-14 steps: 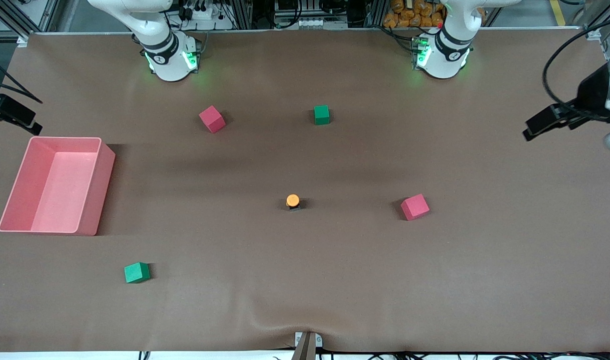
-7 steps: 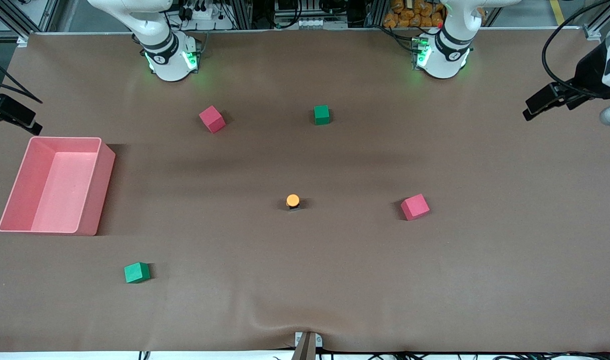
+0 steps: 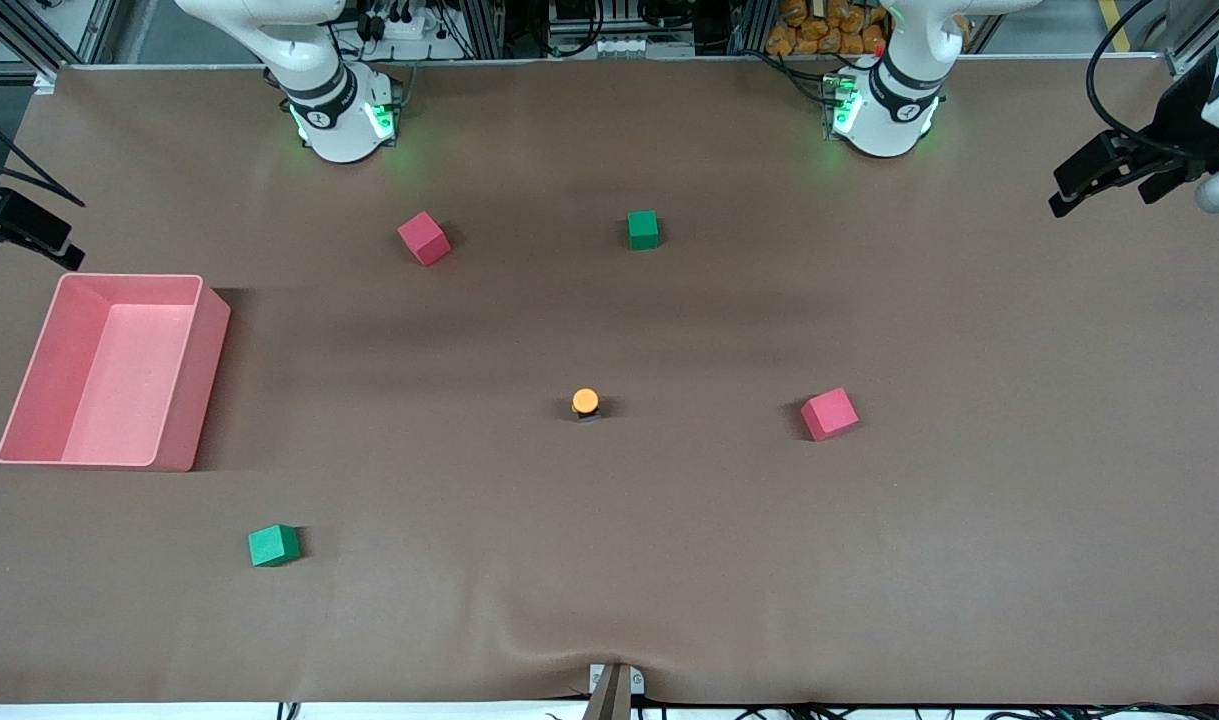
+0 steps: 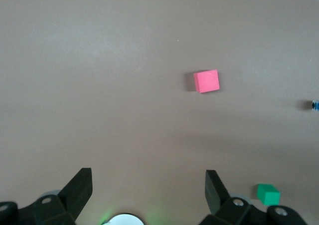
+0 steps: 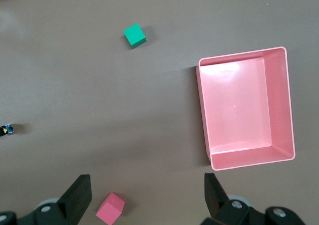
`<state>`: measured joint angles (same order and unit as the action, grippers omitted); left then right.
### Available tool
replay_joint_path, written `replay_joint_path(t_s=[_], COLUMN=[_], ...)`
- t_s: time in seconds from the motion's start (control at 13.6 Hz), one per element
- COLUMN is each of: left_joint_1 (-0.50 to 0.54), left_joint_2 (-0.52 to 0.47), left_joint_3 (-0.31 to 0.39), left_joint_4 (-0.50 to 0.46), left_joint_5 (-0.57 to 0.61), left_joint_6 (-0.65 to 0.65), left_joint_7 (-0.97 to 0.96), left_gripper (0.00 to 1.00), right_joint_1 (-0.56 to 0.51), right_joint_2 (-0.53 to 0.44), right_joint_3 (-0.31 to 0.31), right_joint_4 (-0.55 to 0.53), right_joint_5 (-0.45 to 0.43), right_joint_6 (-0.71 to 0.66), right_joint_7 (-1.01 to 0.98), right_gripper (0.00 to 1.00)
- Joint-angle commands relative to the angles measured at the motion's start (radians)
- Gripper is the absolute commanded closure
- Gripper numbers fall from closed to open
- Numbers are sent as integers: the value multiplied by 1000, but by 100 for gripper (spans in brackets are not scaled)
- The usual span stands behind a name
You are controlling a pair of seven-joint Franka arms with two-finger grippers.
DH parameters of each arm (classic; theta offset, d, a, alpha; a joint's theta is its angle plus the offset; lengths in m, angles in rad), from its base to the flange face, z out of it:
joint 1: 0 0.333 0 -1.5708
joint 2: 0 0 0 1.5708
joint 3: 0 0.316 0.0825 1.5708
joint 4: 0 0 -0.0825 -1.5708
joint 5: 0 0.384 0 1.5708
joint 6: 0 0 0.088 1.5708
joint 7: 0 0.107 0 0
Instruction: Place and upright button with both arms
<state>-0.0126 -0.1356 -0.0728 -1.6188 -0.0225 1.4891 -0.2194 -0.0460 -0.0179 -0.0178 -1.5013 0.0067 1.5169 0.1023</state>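
Observation:
The button (image 3: 586, 402) stands upright on the brown table near its middle, orange cap up on a dark body. It shows at the edge of the left wrist view (image 4: 315, 105) and of the right wrist view (image 5: 6, 129). My left gripper (image 3: 1104, 192) hangs in the air over the left arm's end of the table, well away from the button, open and empty (image 4: 148, 177). My right gripper (image 3: 14, 232) hangs over the right arm's end, above the pink bin's area, open and empty (image 5: 148, 182).
A pink bin (image 3: 209, 330) sits at the right arm's end. One red cube (image 3: 424, 238) and one green cube (image 3: 643, 229) lie nearer the robots' bases. Another red cube (image 3: 829, 414) lies beside the button, and another green cube (image 3: 273, 545) lies nearer the front camera.
My left gripper has drawn back toward the robots' side over the left arm's end of the table. The right gripper, button and cubes have not moved.

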Motion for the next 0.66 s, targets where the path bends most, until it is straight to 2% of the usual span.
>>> replay_joint_path(t_s=[0.0,0.15,0.59], left_joint_1=[6,2,-1], left_joint_2=[-22,-22,-18], left_joint_3=[1,-7,-10], left_joint_4=[-21,-15,0], left_joint_5=[7,59,65], left_joint_6=[10,8,-13], left_joint_7=[47,51,57], left_gripper=[0,0,0], right_joint_1=[-8,-8,-8], right_joint_2=[10,10,10], right_joint_3=[6,6,7], right_joint_4=[24,24,23], right_joint_5=[-7,-7,-7], right_joint_6=[-15,-15,-14], right_joint_7=[-9,-9,-10], right_gripper=[0,0,0])
